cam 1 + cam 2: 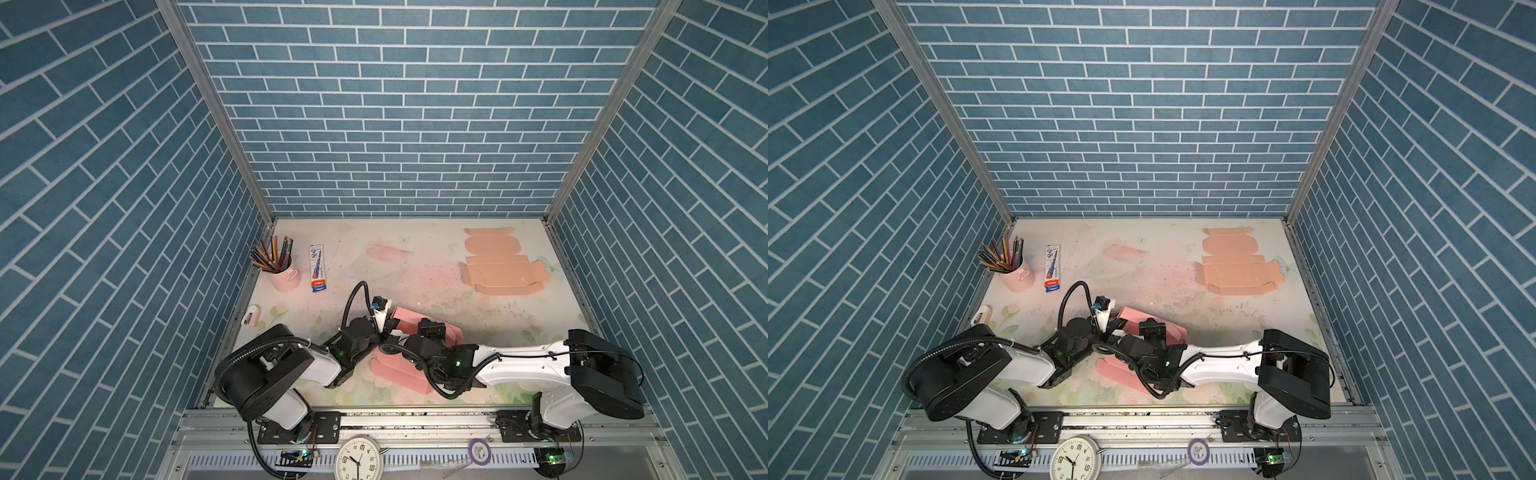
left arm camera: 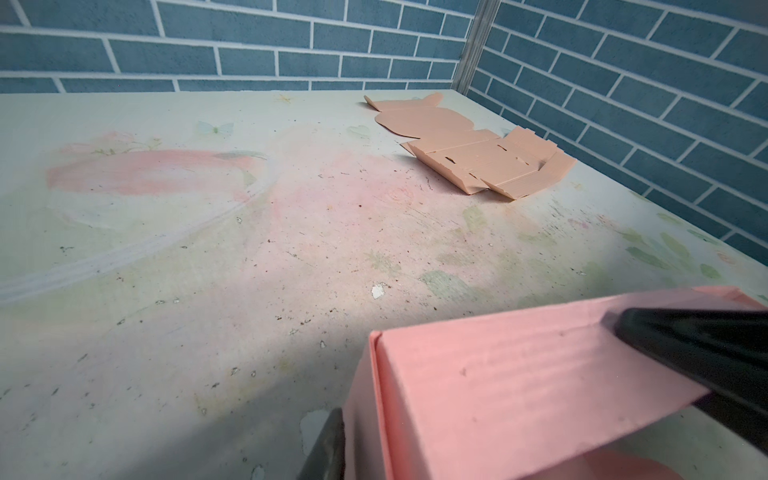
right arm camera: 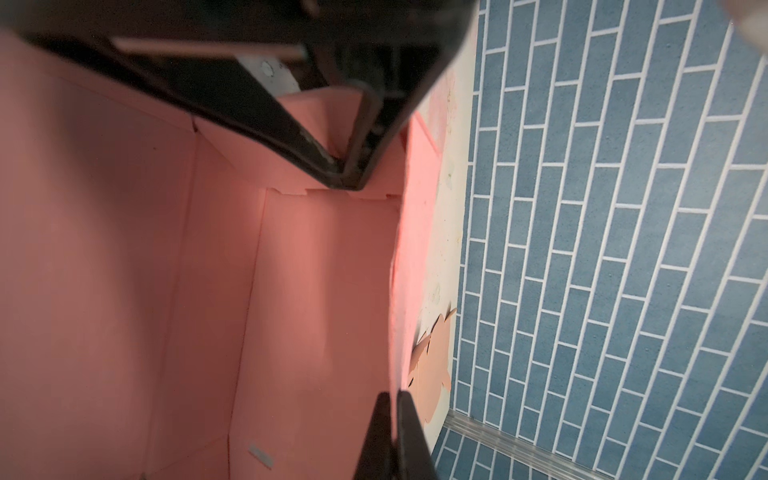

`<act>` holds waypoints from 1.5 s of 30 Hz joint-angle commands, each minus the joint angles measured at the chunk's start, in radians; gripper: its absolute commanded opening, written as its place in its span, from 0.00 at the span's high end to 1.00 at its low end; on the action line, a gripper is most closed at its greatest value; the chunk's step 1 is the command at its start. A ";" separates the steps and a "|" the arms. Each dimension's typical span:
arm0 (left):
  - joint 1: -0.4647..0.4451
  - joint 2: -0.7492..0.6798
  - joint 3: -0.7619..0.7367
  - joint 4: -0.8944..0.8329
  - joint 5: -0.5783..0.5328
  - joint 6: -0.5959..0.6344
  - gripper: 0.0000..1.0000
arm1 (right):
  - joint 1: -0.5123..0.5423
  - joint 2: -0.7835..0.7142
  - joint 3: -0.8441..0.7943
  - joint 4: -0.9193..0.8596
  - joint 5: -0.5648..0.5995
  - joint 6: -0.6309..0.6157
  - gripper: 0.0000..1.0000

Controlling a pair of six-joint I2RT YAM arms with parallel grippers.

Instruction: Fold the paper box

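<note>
The pink paper box (image 1: 399,372) sits near the front edge of the bench (image 1: 415,266), about in the middle. It is only half made: some walls stand up and one long flap lies out flat toward the front. The two arms meet right over it. The right gripper (image 3: 394,399) has its jaws squeezed shut on the thin top edge of one side wall. I think it does this so the wall stands straight and the box cannot slide away while the other arm works. The left gripper (image 2: 473,368) is at one end of the box with its jaws partly apart, one finger on each side of a folded end wall (I cannot tell if they pinch it tight or just sit beside it). My guess is that it is there to press that end wall into place, which looks like the step going on now. The left arm comes in from the front left corner, low over the bench, with its wrist bent toward the box. The right arm lies long and nearly flat from the front right corner to the middle, with its wrist tipped down into the box. A flat peach cut-out (image 1: 500,262) lies near the back right corner, well apart from all this, and a pink cup of pencils (image 1: 282,272) stands near the back left corner.
</note>
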 commanded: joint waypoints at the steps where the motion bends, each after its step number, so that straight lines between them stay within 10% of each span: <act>1: -0.021 0.012 -0.005 0.035 -0.042 0.023 0.76 | 0.016 -0.025 -0.002 -0.050 -0.073 0.025 1.00; 18: -0.071 0.018 -0.005 0.025 -0.104 0.059 0.87 | 0.019 -0.408 -0.027 -0.053 -0.406 0.523 0.54; 29: -0.115 0.035 0.018 0.018 -0.146 0.085 0.87 | -0.326 -0.493 -0.096 0.094 -0.785 1.007 0.57; 45: -0.168 0.094 0.067 0.024 -0.193 0.093 0.87 | -0.471 -0.200 -0.061 0.126 -1.007 1.122 0.58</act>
